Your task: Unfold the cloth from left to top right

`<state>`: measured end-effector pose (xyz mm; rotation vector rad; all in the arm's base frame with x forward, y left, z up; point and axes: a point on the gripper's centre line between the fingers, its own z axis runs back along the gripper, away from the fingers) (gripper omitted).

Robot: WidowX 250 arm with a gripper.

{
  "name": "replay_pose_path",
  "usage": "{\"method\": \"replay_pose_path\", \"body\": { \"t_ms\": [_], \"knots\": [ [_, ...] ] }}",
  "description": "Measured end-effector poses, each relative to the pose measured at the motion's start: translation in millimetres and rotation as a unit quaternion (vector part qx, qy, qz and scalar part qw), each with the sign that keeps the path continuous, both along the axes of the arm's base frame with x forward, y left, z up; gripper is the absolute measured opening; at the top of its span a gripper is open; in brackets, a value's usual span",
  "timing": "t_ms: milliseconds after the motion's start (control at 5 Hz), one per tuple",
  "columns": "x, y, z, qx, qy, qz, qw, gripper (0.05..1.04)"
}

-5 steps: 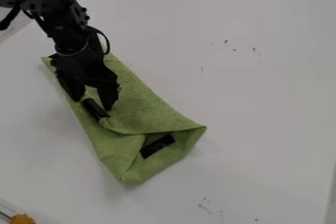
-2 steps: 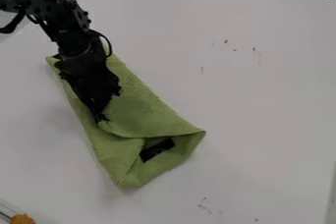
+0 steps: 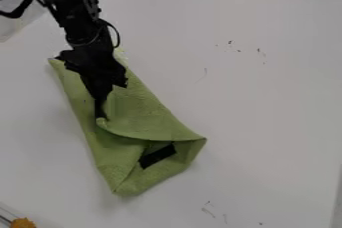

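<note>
We see one arm (image 3: pixel 72 17) with one gripper (image 3: pixel 100 114), its fingers together and clamped on the curled edge of one folded green cloth (image 3: pixel 143 117).
We count one black patch (image 3: pixel 158 156) on the cloth's near part and one orange piece (image 3: pixel 23 223) by the near left corner, well apart from the cloth. The cloth lies left of the middle on the white tabletop (image 3: pixel 274 102), its flap edge curving from the fingertips to the right corner. We have wide room to the right, where a few dark marks show; the far edge is well apart. The arm slants in from the far left, gripper pointing down.
</note>
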<state>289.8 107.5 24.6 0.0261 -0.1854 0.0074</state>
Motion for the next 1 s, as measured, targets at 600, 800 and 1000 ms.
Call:
{"method": "replay_pose_path", "body": {
  "t_ms": [600, 800, 1000],
  "knots": [
    [108, -41, 20.3, 0.021, -0.044, -0.091, 0.9947, 0.054],
    [129, -50, 6.2, -0.001, -0.039, -0.115, 0.9926, 0.054],
    [142, -52, -0.3, -0.014, -0.036, -0.124, 0.9916, 0.075]
  ]
}}
